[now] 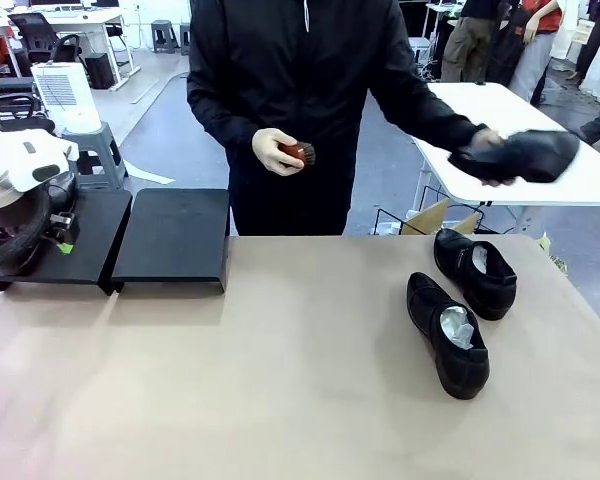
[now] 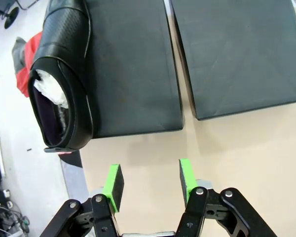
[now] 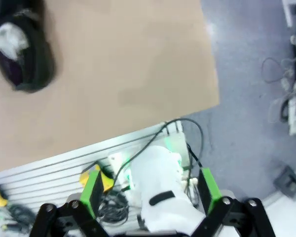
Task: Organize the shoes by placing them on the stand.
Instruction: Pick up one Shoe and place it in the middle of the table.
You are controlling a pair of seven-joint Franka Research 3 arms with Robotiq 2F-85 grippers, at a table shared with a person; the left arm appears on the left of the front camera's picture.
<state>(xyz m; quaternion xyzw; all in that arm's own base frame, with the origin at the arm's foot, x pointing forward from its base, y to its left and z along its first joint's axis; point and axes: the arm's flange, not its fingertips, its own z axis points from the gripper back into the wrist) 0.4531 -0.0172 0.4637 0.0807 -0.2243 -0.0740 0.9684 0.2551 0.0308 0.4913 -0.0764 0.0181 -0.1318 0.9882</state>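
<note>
While left gripper [image 2: 149,173] gapes, shoe [image 2: 69,49] lies beyond it.

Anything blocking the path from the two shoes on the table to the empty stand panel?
Nothing visible: bare tabletop lies between the near shoe, the far shoe and the empty stand panel.

The left gripper [image 2: 149,170] hangs over bare tan tabletop [image 2: 237,158], its green pads [image 2: 113,182] spread apart with nothing between them. Beyond it lies the stand [image 2: 133,74], two flat black panels side by side with a narrow gap between them. A glossy black dress shoe [image 2: 64,64] sits along the outer edge of the picture-left panel, heel opening towards the camera (crumpled white paper [image 2: 49,89] shows inside). The other panel [image 2: 237,54] is bare.
</note>
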